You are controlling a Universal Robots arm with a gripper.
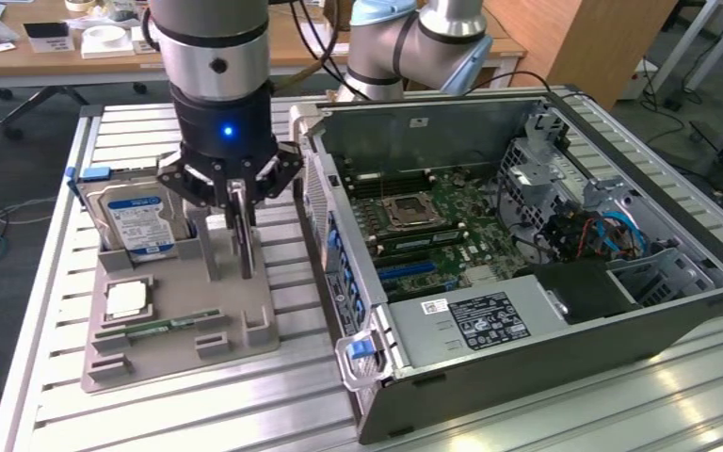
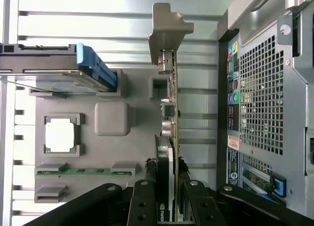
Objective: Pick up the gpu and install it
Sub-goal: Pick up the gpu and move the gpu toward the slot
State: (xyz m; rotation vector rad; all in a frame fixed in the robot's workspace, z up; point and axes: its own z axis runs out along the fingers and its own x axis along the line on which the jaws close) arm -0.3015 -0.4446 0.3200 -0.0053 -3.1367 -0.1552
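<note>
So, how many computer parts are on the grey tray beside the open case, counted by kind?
hard drive: 1
processor: 1
memory stick: 1
gpu: 0
Total: 3

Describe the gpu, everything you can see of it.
The gpu is a thin card held on edge in the air above the grey tray, beside the open computer case. It has a brownish circuit board, a black cooler on one face and a pale metal bracket at one end. The gripper straddles it, jaws pressed to both faces.
</note>
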